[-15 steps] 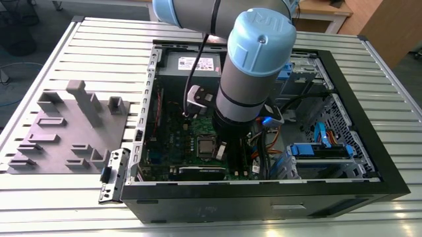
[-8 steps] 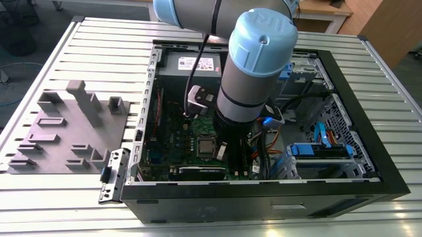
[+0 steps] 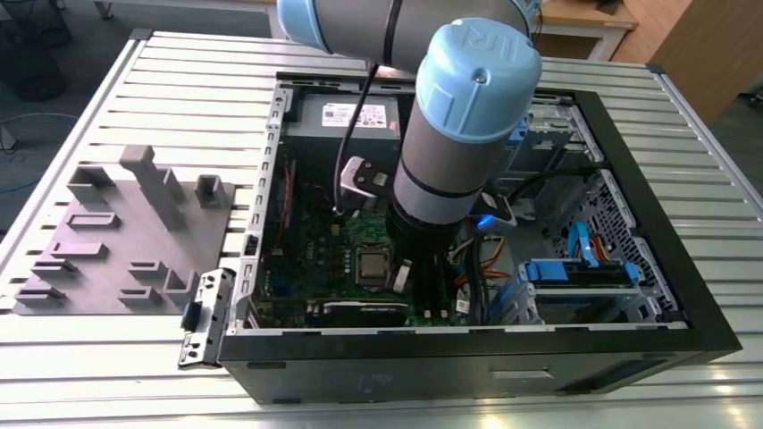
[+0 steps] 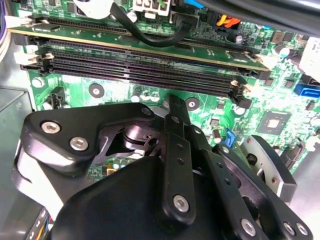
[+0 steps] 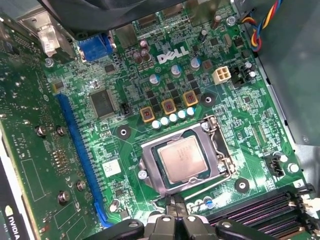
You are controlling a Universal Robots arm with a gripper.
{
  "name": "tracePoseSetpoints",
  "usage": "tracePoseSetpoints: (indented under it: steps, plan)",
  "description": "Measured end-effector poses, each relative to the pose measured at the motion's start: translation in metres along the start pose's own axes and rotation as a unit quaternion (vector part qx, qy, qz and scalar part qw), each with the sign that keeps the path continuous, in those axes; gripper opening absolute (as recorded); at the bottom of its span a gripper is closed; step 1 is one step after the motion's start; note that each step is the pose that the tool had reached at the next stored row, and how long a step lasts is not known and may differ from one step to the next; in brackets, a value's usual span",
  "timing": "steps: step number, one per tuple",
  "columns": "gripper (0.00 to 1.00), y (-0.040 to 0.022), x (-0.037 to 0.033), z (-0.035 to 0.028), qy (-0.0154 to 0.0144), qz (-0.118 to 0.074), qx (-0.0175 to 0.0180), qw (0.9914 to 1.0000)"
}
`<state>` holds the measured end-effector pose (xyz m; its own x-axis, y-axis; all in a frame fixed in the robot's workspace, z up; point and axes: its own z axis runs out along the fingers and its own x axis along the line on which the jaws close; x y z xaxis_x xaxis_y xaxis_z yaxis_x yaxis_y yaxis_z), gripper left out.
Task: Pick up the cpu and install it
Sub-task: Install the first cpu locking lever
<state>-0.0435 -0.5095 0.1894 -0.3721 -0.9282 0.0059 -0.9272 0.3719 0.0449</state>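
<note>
In the first wrist view the cpu point(image 5: 182, 158), a flat square chip with a silver-grey top, lies flat inside the socket's metal frame point(image 5: 150, 172) on the green motherboard. My gripper point(image 5: 173, 201) hangs just beside the socket's edge, its two thin fingers pressed together with nothing between them. In the second wrist view the gripper point(image 4: 172, 102) points at the board near the black memory slots point(image 4: 145, 70). In the exterior view the arm point(image 3: 441, 188) reaches down into the open computer case, next to the socket point(image 3: 372, 265).
A grey plastic tray point(image 3: 120, 241) with raised blocks lies at the exterior view's left on the slatted table. Case walls point(image 3: 477, 353), a graphics card point(image 3: 357, 313), cables point(image 3: 483, 259) and a blue drive bay point(image 3: 578, 273) crowd around the arm.
</note>
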Motion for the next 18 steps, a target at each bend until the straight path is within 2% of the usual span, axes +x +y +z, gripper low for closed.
tracePoseSetpoints:
  steps: [8,18]
  plan:
    - [0.11,0.0000,0.0002,-0.0022,0.0000,0.000,-0.0010,1.00000]
    - [0.11,0.0020,0.0004,-0.0452,0.0000,0.000,-0.0010,1.00000]
